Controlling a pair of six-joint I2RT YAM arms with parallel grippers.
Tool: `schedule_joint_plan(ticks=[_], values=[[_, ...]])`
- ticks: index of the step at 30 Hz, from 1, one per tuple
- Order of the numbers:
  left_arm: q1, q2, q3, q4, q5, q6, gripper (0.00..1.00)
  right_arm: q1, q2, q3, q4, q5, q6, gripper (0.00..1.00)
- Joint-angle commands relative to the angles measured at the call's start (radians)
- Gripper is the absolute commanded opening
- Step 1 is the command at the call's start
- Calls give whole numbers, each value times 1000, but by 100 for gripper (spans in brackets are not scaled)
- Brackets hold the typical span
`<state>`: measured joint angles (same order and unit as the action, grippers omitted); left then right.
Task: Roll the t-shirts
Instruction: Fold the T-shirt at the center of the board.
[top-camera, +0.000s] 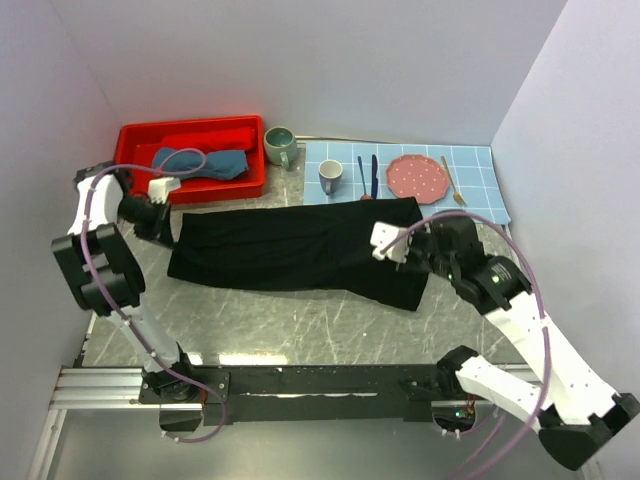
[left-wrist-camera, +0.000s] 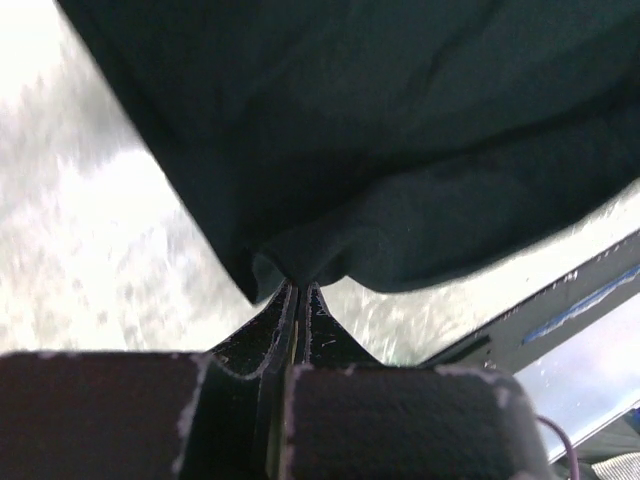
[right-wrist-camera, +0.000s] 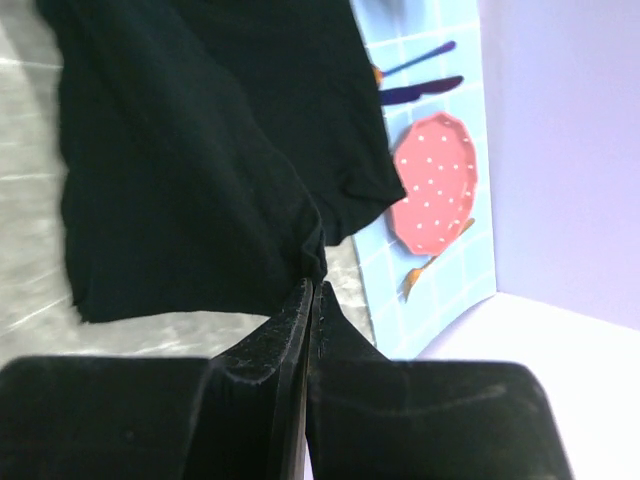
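Observation:
The black t-shirt (top-camera: 290, 245) lies folded into a long band across the table, left to right. My left gripper (top-camera: 172, 238) is at its left end; in the left wrist view its jaws are shut and pinch a fold of the black cloth (left-wrist-camera: 380, 150) at the left gripper's (left-wrist-camera: 300, 285) tips. My right gripper (top-camera: 408, 258) is at the right end, shut on the shirt's edge (right-wrist-camera: 200, 150), with the right gripper's (right-wrist-camera: 312, 282) tips nipping it between two free corners. A slate-blue rolled t-shirt (top-camera: 200, 162) rests in the red bin (top-camera: 190, 131).
Behind the shirt lie a green mug (top-camera: 279, 145), a grey mug (top-camera: 330, 177) and a blue-checked placemat (top-camera: 480, 170) with a pink dotted plate (top-camera: 417, 177), dark cutlery (top-camera: 368, 176) and a fork (top-camera: 452, 183). White walls close in on both sides.

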<state>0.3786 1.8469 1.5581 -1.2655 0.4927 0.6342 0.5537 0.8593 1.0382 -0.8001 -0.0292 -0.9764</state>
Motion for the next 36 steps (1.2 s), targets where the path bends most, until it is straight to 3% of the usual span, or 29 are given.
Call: schedule_joint_plan(ticks=[1,9,28,36], values=[[-21,49,89,57,18,-99,1,-104,47,22,154,-75,-100,0],[-20,139,163,130,-48,-226,1,-251,216,86,248,-158,-125,0],[-60,276,295,107,-57,-314,2,-301,425,111,409,-232,-163,0],[-58,195,194,75,-94,-298,1,-313,469,181,426,-267,-194,0]])
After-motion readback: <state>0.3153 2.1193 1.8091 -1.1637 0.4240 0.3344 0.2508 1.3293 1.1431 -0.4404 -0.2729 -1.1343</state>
